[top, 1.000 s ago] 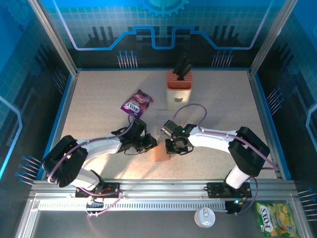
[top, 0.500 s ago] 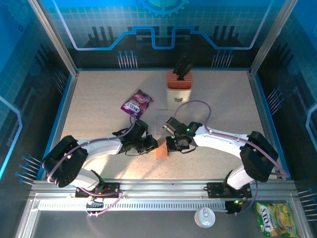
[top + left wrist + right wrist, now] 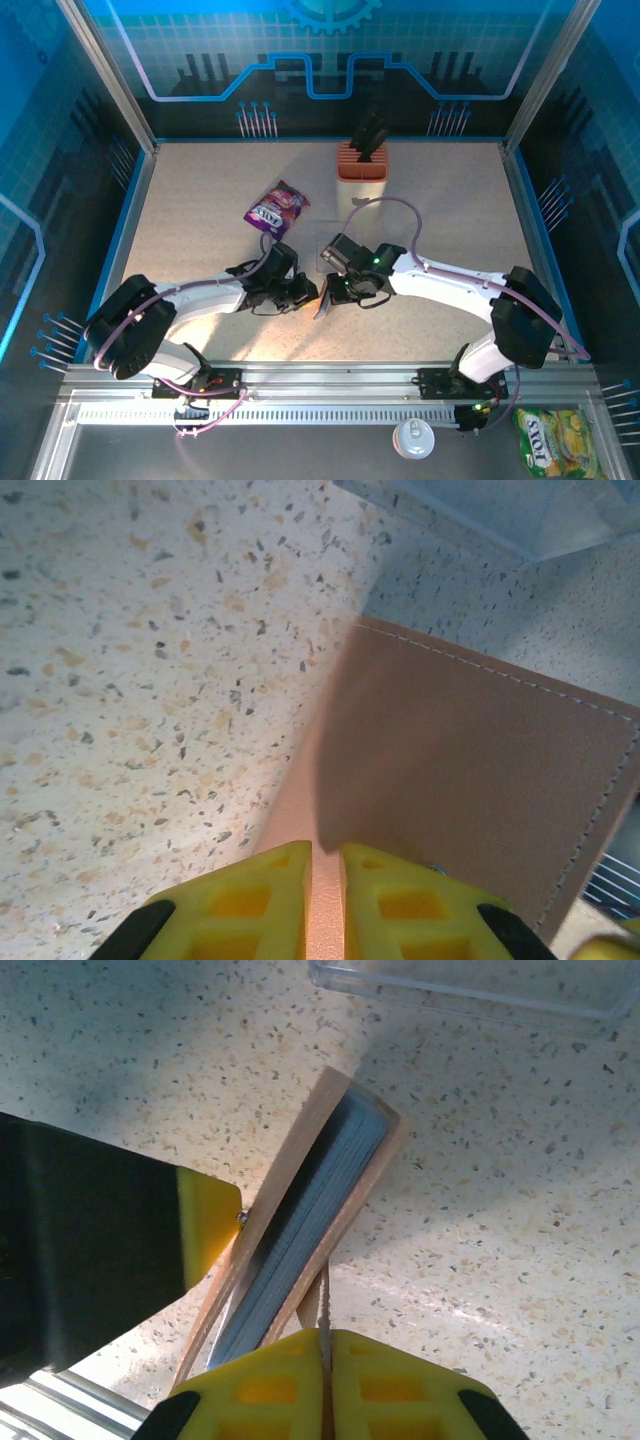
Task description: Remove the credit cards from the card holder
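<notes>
Now the card holder point(image 3: 324, 302) is showing from above as a thin dark sliver, tipped up on edge between the two wrists. A second ago it was presenting its tan face flatter to the overhead camera. The right arm's wrist has also shifted left, closer to the left wrist, and its elbow has swung out to the right.

The left gripper point(image 3: 325, 880) is pinching the brown leather of the card holder point(image 3: 480, 790), with its yellow fingers point(image 3: 270, 885) pressed nearly together on the flap's edge above the speckled table point(image 3: 130, 660). The right gripper point(image 3: 325, 1365) is clamping the other flap's thin edge, jaws almost touching. Between the two flaps the holder point(image 3: 310, 1220) is gaping slightly and exposing grey-blue layers. Whether those are the credit cards or pocket lining cannot be told. A clear plastic box is standing on the table just beyond.
</notes>
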{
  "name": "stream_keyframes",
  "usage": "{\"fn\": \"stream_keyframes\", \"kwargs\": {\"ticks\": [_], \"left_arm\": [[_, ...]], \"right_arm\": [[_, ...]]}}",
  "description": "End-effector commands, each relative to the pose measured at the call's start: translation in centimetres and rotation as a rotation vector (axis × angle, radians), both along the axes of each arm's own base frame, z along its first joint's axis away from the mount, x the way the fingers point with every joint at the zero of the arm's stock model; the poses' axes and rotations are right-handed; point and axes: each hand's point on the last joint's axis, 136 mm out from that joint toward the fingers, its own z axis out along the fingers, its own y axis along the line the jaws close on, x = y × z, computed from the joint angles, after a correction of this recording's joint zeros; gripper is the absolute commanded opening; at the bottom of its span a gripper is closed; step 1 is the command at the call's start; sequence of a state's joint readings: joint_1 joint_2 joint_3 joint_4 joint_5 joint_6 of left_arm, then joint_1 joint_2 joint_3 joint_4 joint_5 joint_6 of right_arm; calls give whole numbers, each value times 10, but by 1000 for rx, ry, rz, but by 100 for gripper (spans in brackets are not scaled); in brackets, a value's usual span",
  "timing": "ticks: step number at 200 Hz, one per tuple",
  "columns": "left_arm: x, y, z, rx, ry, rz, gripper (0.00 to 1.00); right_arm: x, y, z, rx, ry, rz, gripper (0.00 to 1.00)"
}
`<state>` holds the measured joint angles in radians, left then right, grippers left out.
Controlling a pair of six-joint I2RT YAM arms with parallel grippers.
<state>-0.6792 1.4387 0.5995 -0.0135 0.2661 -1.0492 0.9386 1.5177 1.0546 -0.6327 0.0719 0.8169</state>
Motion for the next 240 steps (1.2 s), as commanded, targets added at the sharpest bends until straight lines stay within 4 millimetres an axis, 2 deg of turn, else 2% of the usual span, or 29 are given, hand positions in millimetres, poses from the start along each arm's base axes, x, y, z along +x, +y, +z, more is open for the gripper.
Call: {"fn": "stream_keyframes", "kwargs": {"ticks": [1, 32, 90, 140, 202, 240], "left_arm": [[-3, 4, 4, 8, -13, 13, 16], [-6, 9, 9, 13, -24, 22, 17], [-20, 22, -6, 52, 0, 26, 17], [-19, 23, -13, 60, 5, 32, 17], [-19, 28, -20, 101, 15, 31, 18], [-15, 30, -18, 123, 6, 30, 17]], "right_arm": [[1, 3, 18, 6, -38, 19, 9], [1, 7, 21, 21, -50, 32, 9], [1, 22, 28, 62, -49, 50, 9], [0, 31, 28, 59, -43, 67, 9], [0, 25, 23, 22, -35, 56, 9], [5, -2, 18, -75, -48, 28, 9]]}}
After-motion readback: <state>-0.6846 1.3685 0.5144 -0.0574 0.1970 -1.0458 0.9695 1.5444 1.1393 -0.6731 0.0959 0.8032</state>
